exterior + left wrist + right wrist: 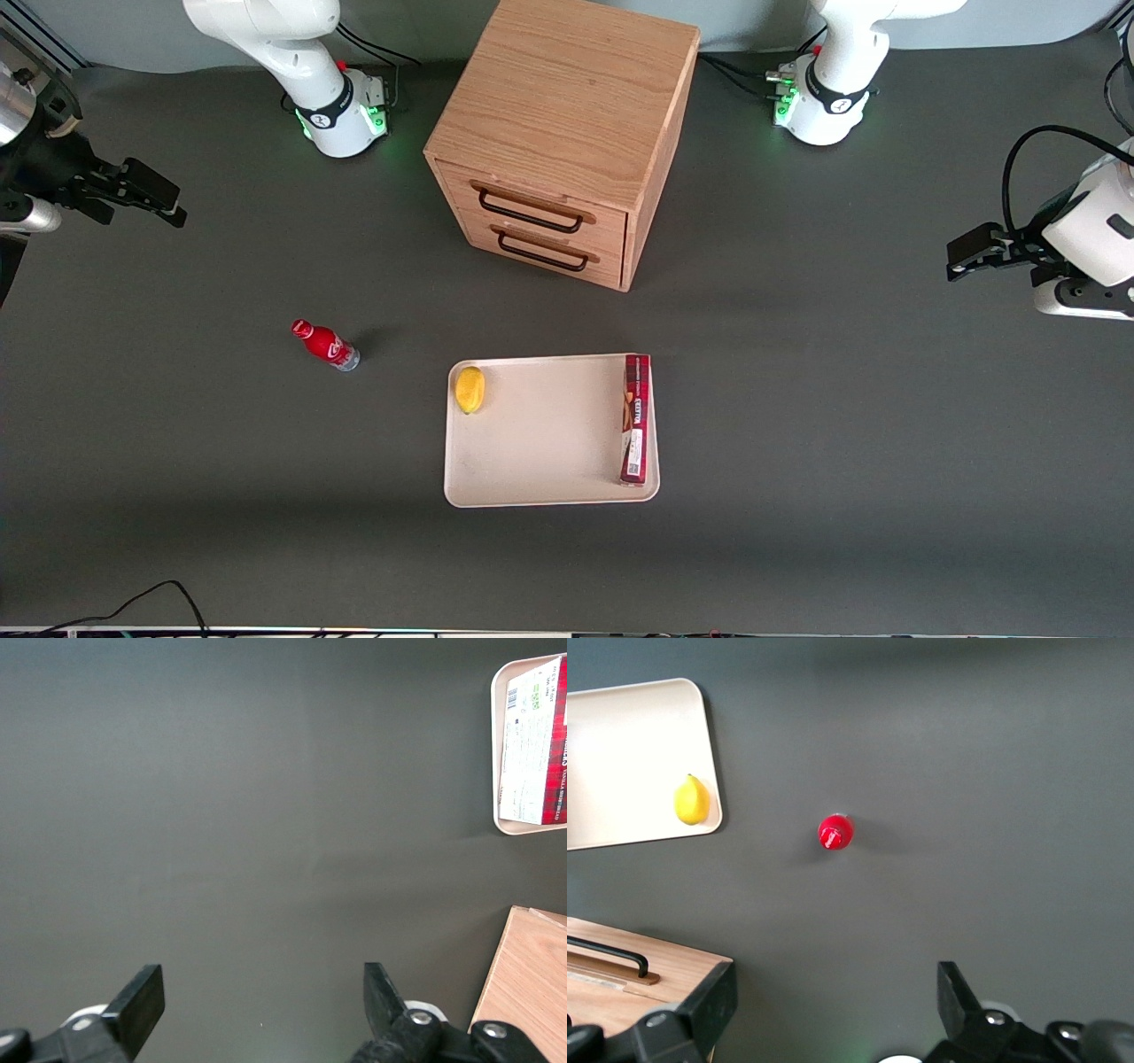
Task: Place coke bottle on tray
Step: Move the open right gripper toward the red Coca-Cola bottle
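Observation:
The coke bottle (324,344), small and red with a red cap and silvery base, stands on the dark table beside the tray, toward the working arm's end. In the right wrist view the bottle (834,833) shows from above, cap up. The cream tray (540,443) lies nearer the front camera than the wooden drawer cabinet; its corner shows in the right wrist view (629,762). My right gripper (151,199) is open and empty, high above the table at the working arm's end, well away from the bottle. Its two fingers stand wide apart in the right wrist view (833,1010).
A yellow lemon (469,389) and a long red flat box (635,418) lie on the tray. A wooden two-drawer cabinet (558,142) stands farther from the front camera than the tray. A black cable (133,602) lies at the table's front edge.

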`<action>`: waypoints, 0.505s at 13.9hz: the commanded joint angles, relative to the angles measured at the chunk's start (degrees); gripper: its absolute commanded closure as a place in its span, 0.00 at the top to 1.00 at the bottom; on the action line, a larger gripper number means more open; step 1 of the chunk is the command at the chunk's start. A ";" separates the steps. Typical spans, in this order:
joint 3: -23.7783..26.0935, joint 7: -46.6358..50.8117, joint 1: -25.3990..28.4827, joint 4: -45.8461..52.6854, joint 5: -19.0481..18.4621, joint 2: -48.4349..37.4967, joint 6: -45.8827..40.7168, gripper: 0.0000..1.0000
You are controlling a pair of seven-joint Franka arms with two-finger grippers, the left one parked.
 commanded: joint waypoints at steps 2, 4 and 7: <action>0.38 -1.13 -0.59 3.37 0.70 1.83 -2.11 1.00; 0.55 1.57 -0.24 3.91 0.62 3.42 -3.34 1.00; 0.47 4.05 -0.32 3.65 1.05 5.79 -3.17 1.00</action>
